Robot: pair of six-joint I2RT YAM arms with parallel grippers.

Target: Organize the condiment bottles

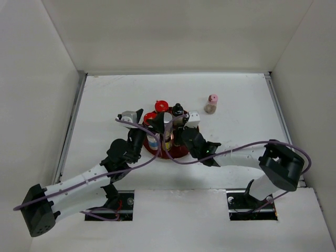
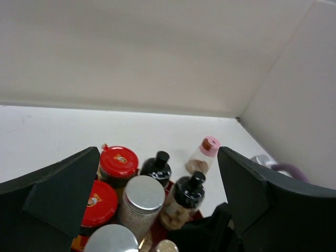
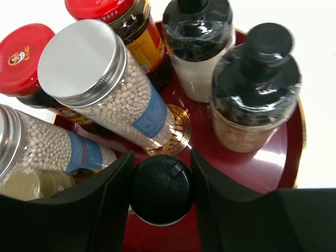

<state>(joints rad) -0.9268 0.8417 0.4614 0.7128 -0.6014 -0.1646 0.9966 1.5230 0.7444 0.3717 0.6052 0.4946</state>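
The main hazard is crowding: the right gripper (image 3: 161, 160) is pinching a black flip-cap bottle (image 3: 161, 191) by its cap over the middle of the round tray (image 3: 273, 168). One of its fingers sits just beside a silver-lidded cylinder (image 3: 84, 58), so spreading the jaws or swinging sideways could shove that cylinder into the red-lidded jars (image 2: 118, 160) and topple several at once. The cap hides whether the held bottle's base rests on the tray, so letting go too high could tip it. A second risk is the arms meeting, since both reach over the same tray, and the purple cables (image 1: 236, 148) trailing toward its near rim could catch a lid. Two black-capped bottles (image 3: 257, 79) stand on the tray's right side, while the pink-capped bottle (image 1: 211, 104) stands alone on the worktop (image 1: 105, 94), well apart to the far right. I judge the condiment bottles (image 1: 165, 126) gathered but for that one. The left arm stretches diagonally from the near left toward the tray, with the left gripper (image 2: 157, 157) spread wide and empty above the left of the cluster, facing the far wall. The right arm folds in low from the right, its wrist tilted down over the right rim
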